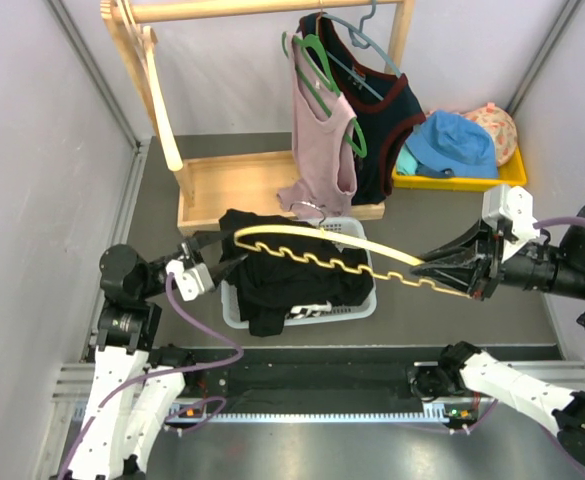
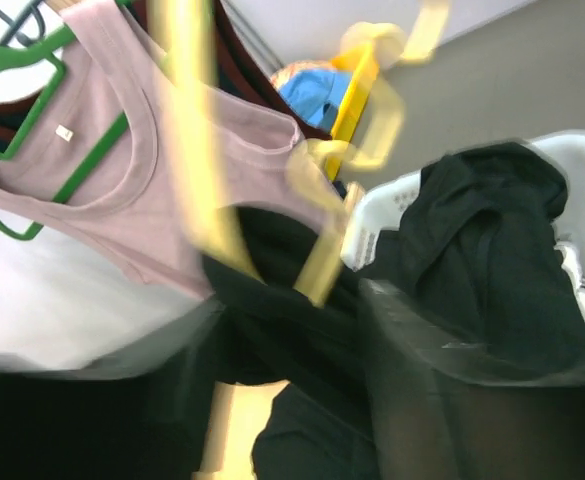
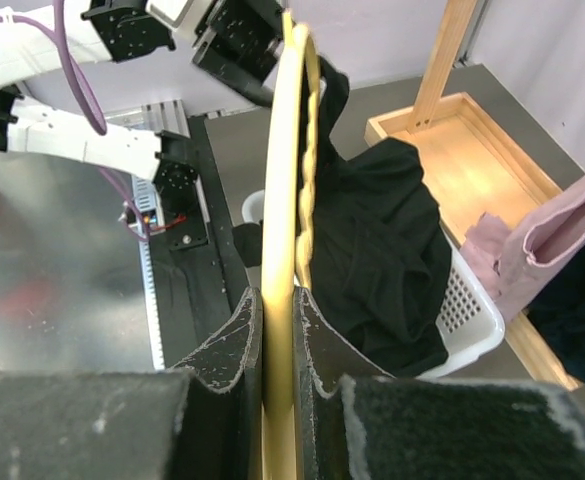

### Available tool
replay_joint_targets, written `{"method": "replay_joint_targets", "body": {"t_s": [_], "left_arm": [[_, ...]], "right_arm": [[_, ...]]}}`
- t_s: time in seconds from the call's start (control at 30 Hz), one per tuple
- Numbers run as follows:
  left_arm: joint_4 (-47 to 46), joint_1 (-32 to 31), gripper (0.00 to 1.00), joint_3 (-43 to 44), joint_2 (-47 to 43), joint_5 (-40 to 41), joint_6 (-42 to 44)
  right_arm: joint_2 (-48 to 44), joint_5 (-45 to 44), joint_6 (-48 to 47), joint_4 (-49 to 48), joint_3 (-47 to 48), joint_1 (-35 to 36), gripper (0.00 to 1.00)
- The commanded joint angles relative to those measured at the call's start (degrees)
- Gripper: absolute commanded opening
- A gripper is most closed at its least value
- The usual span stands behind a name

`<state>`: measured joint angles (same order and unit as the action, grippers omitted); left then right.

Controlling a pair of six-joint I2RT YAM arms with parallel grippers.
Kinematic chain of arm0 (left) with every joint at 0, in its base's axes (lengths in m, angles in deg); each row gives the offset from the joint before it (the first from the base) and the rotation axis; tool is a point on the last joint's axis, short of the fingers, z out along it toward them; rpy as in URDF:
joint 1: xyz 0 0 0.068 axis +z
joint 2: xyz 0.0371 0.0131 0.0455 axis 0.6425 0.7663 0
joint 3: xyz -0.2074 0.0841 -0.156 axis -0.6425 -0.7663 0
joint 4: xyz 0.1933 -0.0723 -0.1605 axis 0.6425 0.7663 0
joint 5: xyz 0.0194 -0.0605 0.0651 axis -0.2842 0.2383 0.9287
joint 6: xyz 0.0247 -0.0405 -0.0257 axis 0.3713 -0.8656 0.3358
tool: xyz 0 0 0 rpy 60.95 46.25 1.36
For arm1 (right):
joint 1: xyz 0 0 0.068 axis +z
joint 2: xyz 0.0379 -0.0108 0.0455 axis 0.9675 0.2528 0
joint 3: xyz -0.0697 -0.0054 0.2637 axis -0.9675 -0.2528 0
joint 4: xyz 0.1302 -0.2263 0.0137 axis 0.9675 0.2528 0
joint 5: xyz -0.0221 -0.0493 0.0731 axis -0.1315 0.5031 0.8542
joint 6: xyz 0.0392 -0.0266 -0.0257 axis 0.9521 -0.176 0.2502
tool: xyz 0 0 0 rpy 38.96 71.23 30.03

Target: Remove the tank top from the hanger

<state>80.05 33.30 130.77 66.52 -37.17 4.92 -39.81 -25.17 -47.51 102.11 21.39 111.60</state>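
Note:
A yellow wavy hanger [image 1: 322, 255] stretches over the white basket [image 1: 302, 315]. My right gripper [image 1: 437, 272] is shut on its right end; in the right wrist view both pads press the yellow bar [image 3: 282, 200] at the gripper [image 3: 277, 295]. The black tank top [image 1: 292, 285] lies heaped in the basket, and part of it still drapes over the hanger's left end. My left gripper [image 1: 217, 245] is at that end. In the blurred left wrist view its fingers stand apart around black cloth [image 2: 492, 270] and the yellow bar [image 2: 232, 430], gripper [image 2: 287, 320] open.
Behind the basket stands a wooden clothes rack [image 1: 147, 60] with a box base [image 1: 242, 185]. On it hang a pink tank top [image 1: 322, 140] on a green hanger and a dark top [image 1: 382, 120]. A yellow tray [image 1: 512, 175] with hats sits at the back right.

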Motion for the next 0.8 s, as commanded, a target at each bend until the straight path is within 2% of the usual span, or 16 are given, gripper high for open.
{"method": "replay_joint_targets", "body": {"t_s": [0.0,0.07,0.1,0.37,0.4,0.47,0.5,0.53,0.57,0.67,0.77], "left_arm": [[0.7,0.0,0.38,-0.8,2.8,-2.8,-0.9],[0.6,-0.5,0.03,-1.5,3.5,-1.8,-0.2],[0.6,-0.7,0.00,-1.8,3.8,-1.4,0.1],[0.8,-3.3,0.00,-2.3,5.8,1.4,1.7],[0.8,-3.5,0.06,-2.1,5.7,1.8,1.7],[0.6,-3.9,0.33,-1.3,5.7,2.2,1.7],[0.2,-4.0,0.53,-0.6,5.7,2.4,1.4],[0.0,-4.1,0.93,-0.1,5.7,2.3,0.9],[-0.2,-4.1,0.99,0.5,5.8,2.2,0.6],[-0.2,-4.1,0.99,2.0,5.8,2.4,0.2],[3.9,-4.1,0.99,1.9,5.7,2.9,3.5]], "right_arm": [[-1.1,-1.4,-1.8,-4.2,4.3,0.0,0.00],[-1.8,-3.4,-2.0,-4.3,5.4,0.0,0.00],[-2.2,-4.4,-2.0,-4.9,5.6,0.0,0.00],[-2.1,-10.2,-1.9,-6.8,6.5,0.0,0.00],[-2.2,-10.1,-1.8,-6.7,6.4,0.1,0.00],[-2.2,-9.7,-1.5,-6.7,5.7,0.0,0.00],[-2.3,-9.6,-1.4,-6.7,5.2,0.1,0.00],[-2.3,-9.6,-1.3,-7.0,4.0,0.0,0.00],[-2.3,-9.6,-1.2,-7.0,3.5,0.1,0.00],[-1.9,-9.9,-1.0,-6.6,2.7,0.0,0.00],[-2.2,-11.1,-1.3,-6.4,3.3,0.0,0.00]]}}
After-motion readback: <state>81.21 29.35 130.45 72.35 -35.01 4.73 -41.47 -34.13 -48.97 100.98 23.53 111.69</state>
